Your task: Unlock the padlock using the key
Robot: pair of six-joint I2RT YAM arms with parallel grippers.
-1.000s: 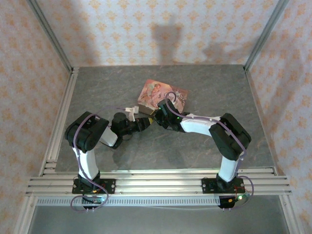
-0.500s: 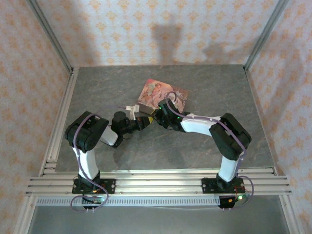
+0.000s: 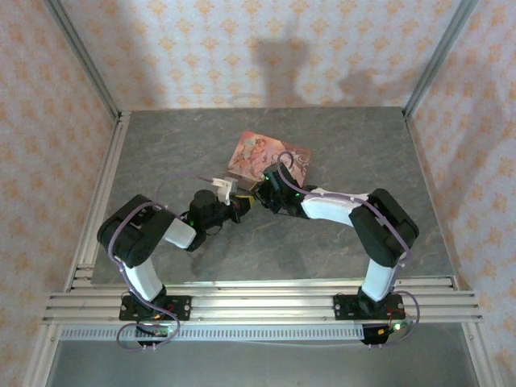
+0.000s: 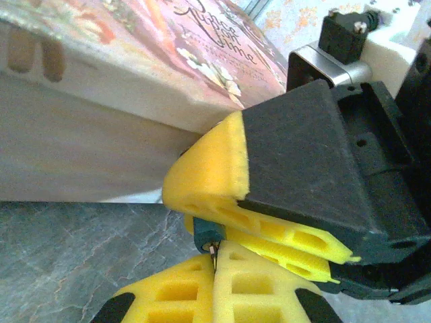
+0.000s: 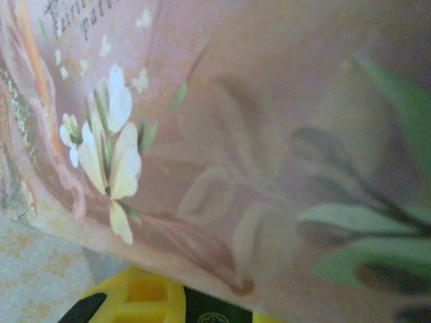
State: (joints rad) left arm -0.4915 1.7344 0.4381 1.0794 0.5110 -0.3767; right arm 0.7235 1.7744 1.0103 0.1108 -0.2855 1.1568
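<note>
My left gripper (image 4: pixel 214 264) is pinched tight on the key (image 4: pixel 213 250). The key's tip pokes out just ahead of its pads, touching the padlock (image 4: pixel 205 233). The right gripper (image 4: pixel 192 217) is clamped on that padlock, directly ahead of the left one, and the pink box (image 4: pixel 135 40) lies just beyond both.

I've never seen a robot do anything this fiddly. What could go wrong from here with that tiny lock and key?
1. The tiny silvery key barely pokes out of the shut left claw; it could tilt in the soft yellow foam and miss the lock.
2. The small dark bluish padlock sits pinched at the very tips of the right claw; a push may twist it loose.
3. Both claws crowd the pink illustrated tin box, which could get nudged.
</note>
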